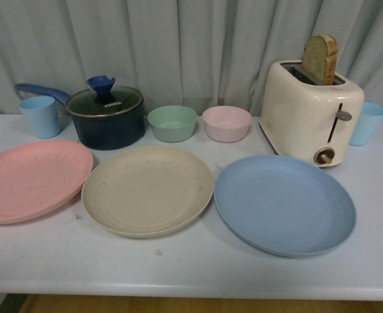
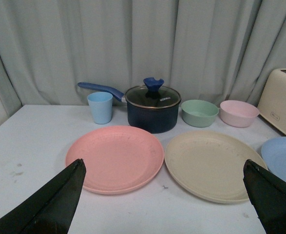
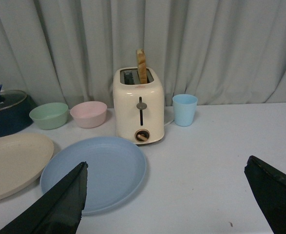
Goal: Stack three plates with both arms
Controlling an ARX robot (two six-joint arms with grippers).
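Three plates lie side by side on the white table (image 1: 191, 274): a pink plate (image 1: 31, 179) at the left, a beige plate (image 1: 147, 189) in the middle, a blue plate (image 1: 284, 203) at the right. Neither arm shows in the front view. My left gripper (image 2: 164, 168) is open and empty, above the table in front of the pink plate (image 2: 115, 158) and the beige plate (image 2: 211, 163). My right gripper (image 3: 167, 168) is open and empty, in front of the blue plate (image 3: 96, 170) and to its right.
Behind the plates stand a dark pot (image 1: 106, 116) with a glass lid and blue handle, a green bowl (image 1: 171, 122), a pink bowl (image 1: 226, 122), a cream toaster (image 1: 310, 111) holding toast, and two blue cups (image 1: 40, 116) (image 1: 367, 122). A grey curtain hangs behind.
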